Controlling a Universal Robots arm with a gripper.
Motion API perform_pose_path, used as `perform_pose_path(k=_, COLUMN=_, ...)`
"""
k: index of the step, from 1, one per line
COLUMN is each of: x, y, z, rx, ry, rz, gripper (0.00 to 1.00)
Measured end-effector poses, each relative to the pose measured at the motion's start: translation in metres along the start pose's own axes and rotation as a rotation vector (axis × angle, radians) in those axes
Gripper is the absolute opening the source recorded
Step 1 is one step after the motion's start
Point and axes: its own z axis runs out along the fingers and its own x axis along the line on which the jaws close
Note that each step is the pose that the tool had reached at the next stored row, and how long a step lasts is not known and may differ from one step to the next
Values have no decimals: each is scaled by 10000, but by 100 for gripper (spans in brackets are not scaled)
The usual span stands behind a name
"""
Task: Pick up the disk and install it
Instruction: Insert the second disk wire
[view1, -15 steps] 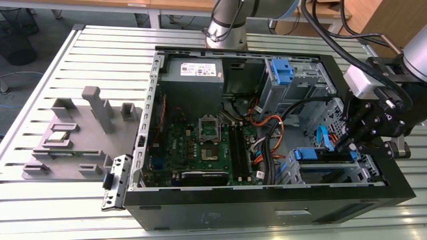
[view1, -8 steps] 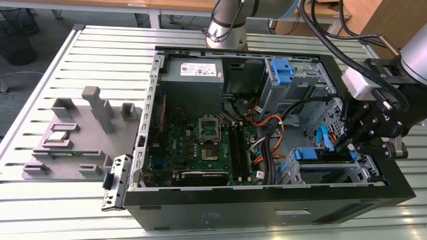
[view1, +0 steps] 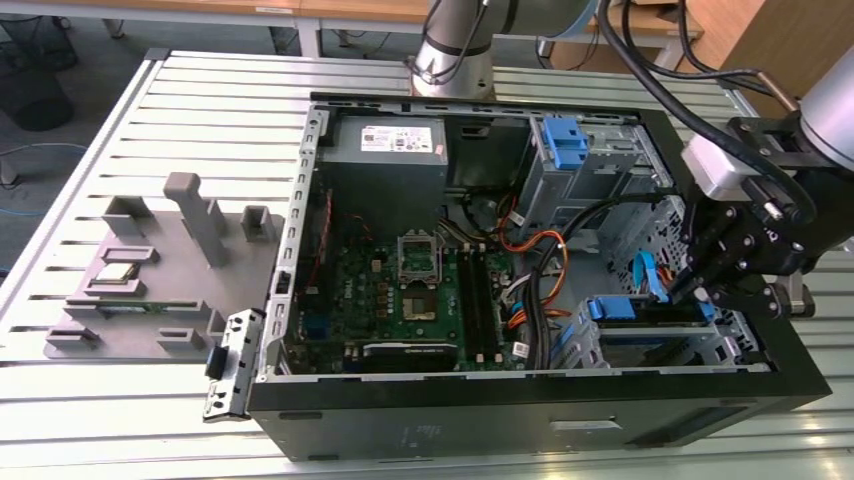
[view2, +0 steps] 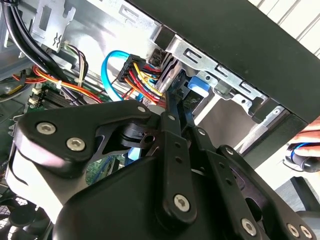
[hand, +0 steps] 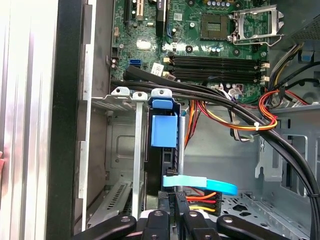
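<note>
Exterior view: gripper (view1: 703, 292) over the disk (view1: 627, 308), mostly hidden in its bay; grip state unclear.

Even, bright overhead light in the exterior view; the ribbed silver metal counter (view1: 80, 420) shines pale at the lower left; the open black computer case (view1: 534, 395) holds dim shadow inside; in the second wrist view the black jointed pincer (view2: 172, 107) looms large and sharp in the lower frame.

Slatted alu table (view1: 160, 420), office floor behind.
You've got a grey-blue floor (view1: 100, 60) at the exterior view's upper left w/ a black bin (view1: 30, 85) on it, wooden desk edges (view1: 254, 8) along the top, a wood panel (view1: 767, 35) top right. Light's even, no hard shadows.
</note>
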Motion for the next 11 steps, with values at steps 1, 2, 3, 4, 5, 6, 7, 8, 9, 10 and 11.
perform_pose_path(k=1, x=0, y=2, z=1, rx=-1, ry=-2, rz=1, gripper=17)
perform_pose_path(k=2, x=0, y=4, z=1, rx=0, ry=-2, rz=1, gripper=17)
perform_pose_path(k=3, x=0, y=6, z=1, rx=1, ry=-1, rz=1, gripper=17)
perform_pose_path(k=4, x=0, y=7, z=0, rx=0, ry=-1, rz=3, gripper=17)
perform_pose_path(k=5, x=0, y=8, z=0, rx=0, ry=0, rz=3, gripper=17)
perform_pose_path(k=6, x=0, y=8, z=0, rx=0, ry=0, rz=5, gripper=17)
perform_pose_path(k=7, x=0, y=9, z=2, rx=0, ry=0, rz=8, gripper=17)
perform_pose_path(k=8, x=-1, y=9, z=5, rx=0, ry=0, rz=10, gripper=17)
perform_pose_path(k=9, x=-1, y=9, z=10, rx=0, ry=0, rz=12, gripper=17)
perform_pose_path(k=10, x=0, y=9, z=11, rx=0, ry=2, rz=13, gripper=17)
perform_pose_path(k=11, x=0, y=9, z=12, rx=0, ry=2, rz=14, gripper=17)
